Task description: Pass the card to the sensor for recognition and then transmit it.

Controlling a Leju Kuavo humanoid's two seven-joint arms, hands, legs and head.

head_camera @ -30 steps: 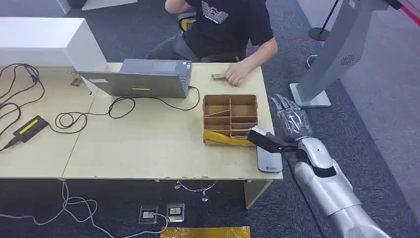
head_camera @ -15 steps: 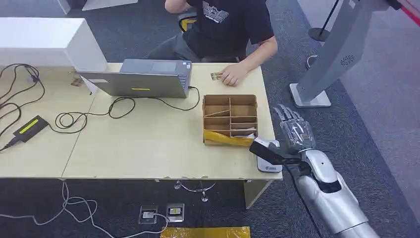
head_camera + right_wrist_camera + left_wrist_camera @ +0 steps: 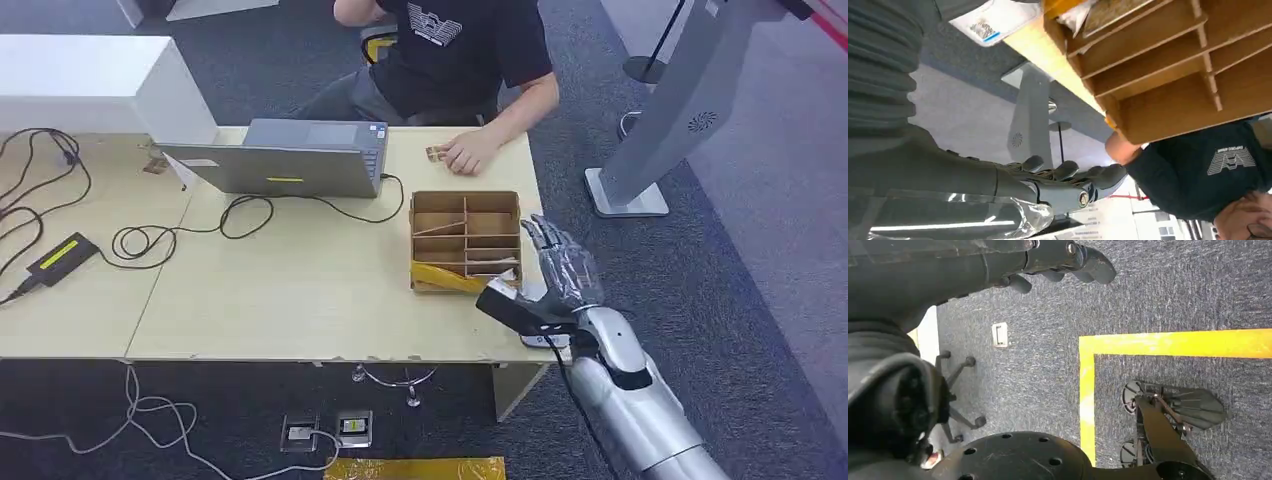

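Observation:
My right hand point(image 3: 556, 284) hovers at the table's front right corner, fingers spread and pointing away from me, thumb stretched toward the cardboard divider box point(image 3: 465, 238). It holds nothing. In the right wrist view the hand point(image 3: 1060, 186) is also empty beside the box point(image 3: 1168, 75). The flat white sensor point(image 3: 545, 342) lies under the hand, mostly hidden; its labelled end point(image 3: 990, 20) appears in the wrist view. A pale card point(image 3: 492, 266) lies in the box's front compartment. A person's hand point(image 3: 466, 154) rests on another small card point(image 3: 436, 153). My left hand point(image 3: 1073, 257) hangs over the floor, empty.
A grey laptop point(image 3: 285, 160) with a looping black cable point(image 3: 240, 215) sits behind the box. A black device with a yellow label point(image 3: 60, 257) lies at the left. A seated person point(image 3: 455, 50) faces the table's far edge. A grey stand point(image 3: 670, 110) rises to the right.
My right hand has moved left from beside the table, over the sensor and close to the box's front right corner. The person's hand barely shifted.

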